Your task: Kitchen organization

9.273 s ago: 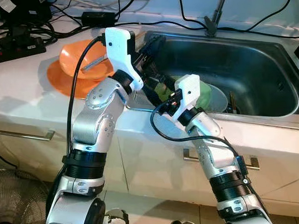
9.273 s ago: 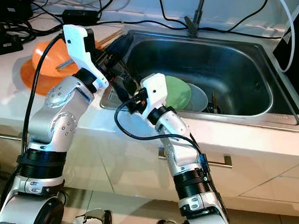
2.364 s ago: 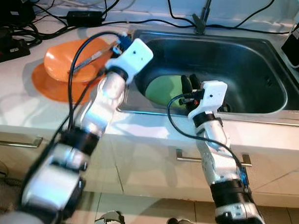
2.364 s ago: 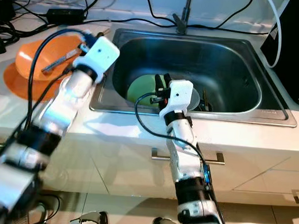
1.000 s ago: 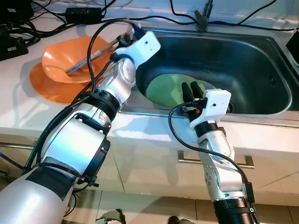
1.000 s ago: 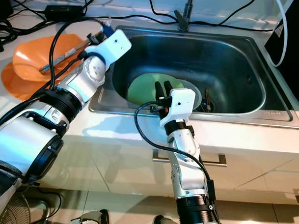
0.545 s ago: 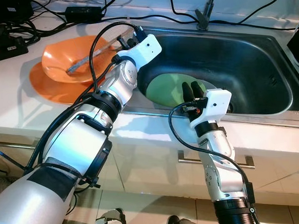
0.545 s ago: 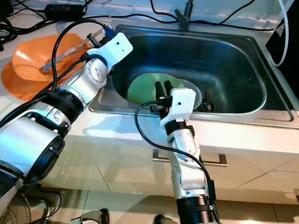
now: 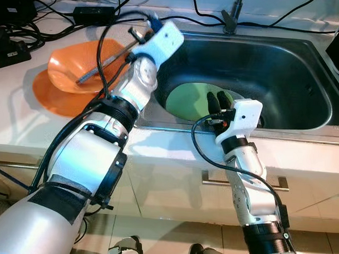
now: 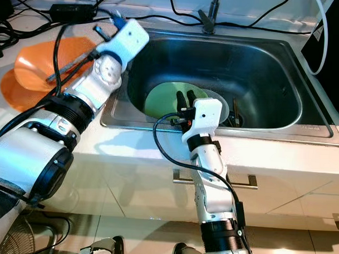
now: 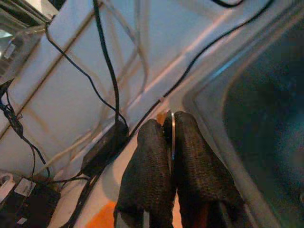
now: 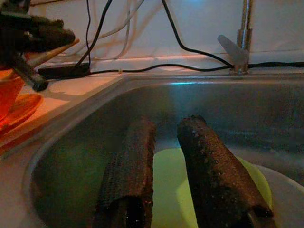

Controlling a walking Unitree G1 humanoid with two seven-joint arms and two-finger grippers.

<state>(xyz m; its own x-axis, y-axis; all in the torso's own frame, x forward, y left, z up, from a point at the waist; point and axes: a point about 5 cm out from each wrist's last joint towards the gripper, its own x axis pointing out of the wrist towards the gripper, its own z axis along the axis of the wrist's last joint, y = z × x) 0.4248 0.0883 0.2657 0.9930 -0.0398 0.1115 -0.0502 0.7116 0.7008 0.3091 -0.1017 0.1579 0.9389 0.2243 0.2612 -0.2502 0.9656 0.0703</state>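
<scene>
Head view, left arm: your left gripper (image 9: 140, 37) is raised over the counter at the left rim of the stainless steel sink (image 9: 305, 65), beside the orange plastic bowl (image 9: 71, 68) stacked on an orange plate (image 9: 51, 98).
Head view, right arm: your right gripper (image 9: 218, 101) hangs over the round green plate (image 9: 187, 100) lying in the sink basin.
Left wrist view: your fingers (image 11: 149, 166) are pinched tight on a thin metal utensil (image 11: 172, 135), its edge showing between them.
Right wrist view: your fingers (image 12: 128, 175) stand a narrow gap apart, holding nothing, the green plate just beyond them.
</scene>
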